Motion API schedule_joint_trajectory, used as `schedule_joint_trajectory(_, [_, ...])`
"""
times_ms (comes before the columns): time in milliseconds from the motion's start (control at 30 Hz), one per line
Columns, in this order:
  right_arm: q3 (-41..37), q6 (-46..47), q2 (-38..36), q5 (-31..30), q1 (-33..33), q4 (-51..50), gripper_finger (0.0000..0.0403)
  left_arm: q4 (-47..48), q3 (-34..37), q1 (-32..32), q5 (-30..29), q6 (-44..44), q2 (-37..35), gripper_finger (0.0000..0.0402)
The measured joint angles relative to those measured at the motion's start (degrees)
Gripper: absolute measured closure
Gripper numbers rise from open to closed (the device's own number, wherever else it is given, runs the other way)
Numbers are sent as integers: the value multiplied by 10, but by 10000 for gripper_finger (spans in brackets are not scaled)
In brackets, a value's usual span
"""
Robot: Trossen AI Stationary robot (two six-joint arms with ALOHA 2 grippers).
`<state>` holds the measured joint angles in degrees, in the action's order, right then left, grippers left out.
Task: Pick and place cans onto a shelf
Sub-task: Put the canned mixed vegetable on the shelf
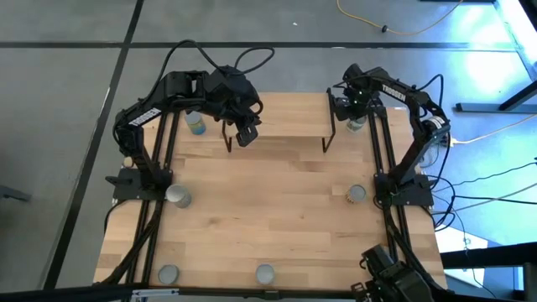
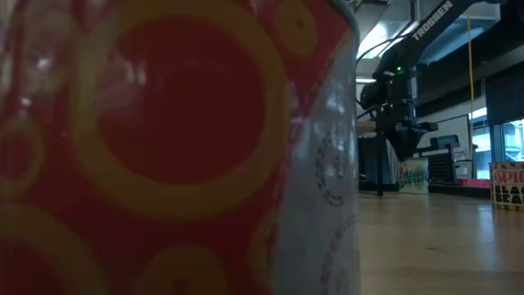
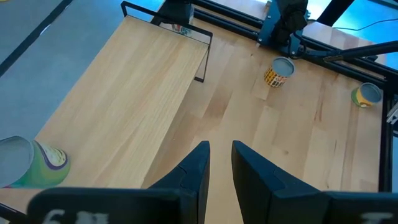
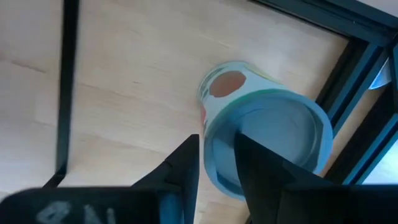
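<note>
At the back of the table [image 1: 268, 210], the shelf [image 1: 277, 126] stands with its board bare in the high view; no can sits on it yet.

Right tool [image 4: 216, 163]: poised directly above a can [image 4: 267, 140] standing on the table just beyond the shelf's right end, beside the shelf's black leg [image 4: 65, 93]. Fingers parted by a narrow gap, nothing pinched between them. Seen from the wrist, that gap looks far narrower than the can's silver top.

Left tool [image 3: 219, 167]: above the shelf's left end, fingers slightly apart, holding nothing. Another can [image 1: 195, 124] stands on the table behind it, near the left arm's base.

Other cans well apart on the table: one mid-left [image 1: 178, 197], one mid-right [image 1: 357, 194], two at the front edge [image 1: 169, 273] [image 1: 264, 273]. The front one fills most of the low view as a red and yellow label.

Judged step: right arm about to take its can.

Risks:
- Gap as it stands will not straddle the can; a descent now would land one fingertip on the lid and could tip it or push it away.
- Can sits close to the shelf leg and to the arm's frame; a finger could strike the leg and shift the shelf.
- Lifted can must clear the board edge, or it gets knocked loose.
</note>
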<state>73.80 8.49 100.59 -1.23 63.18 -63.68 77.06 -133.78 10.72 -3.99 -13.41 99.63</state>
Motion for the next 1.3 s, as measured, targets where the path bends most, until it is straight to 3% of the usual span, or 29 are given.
schedule_joint_trajectory(400, [2,9,16,-7,0,-6,300,0,0,0,0,0,0,340])
schedule_joint_trajectory(633, [2,-31,17,1,-1,-11,386,0,0,0,0,0,0,340])
schedule_joint_trajectory(900, [15,-47,20,-18,-1,-44,386,0,0,0,0,0,0,340])
schedule_joint_trajectory(1300, [114,-47,-1,-44,-2,-140,387,0,0,-1,0,0,0,340])
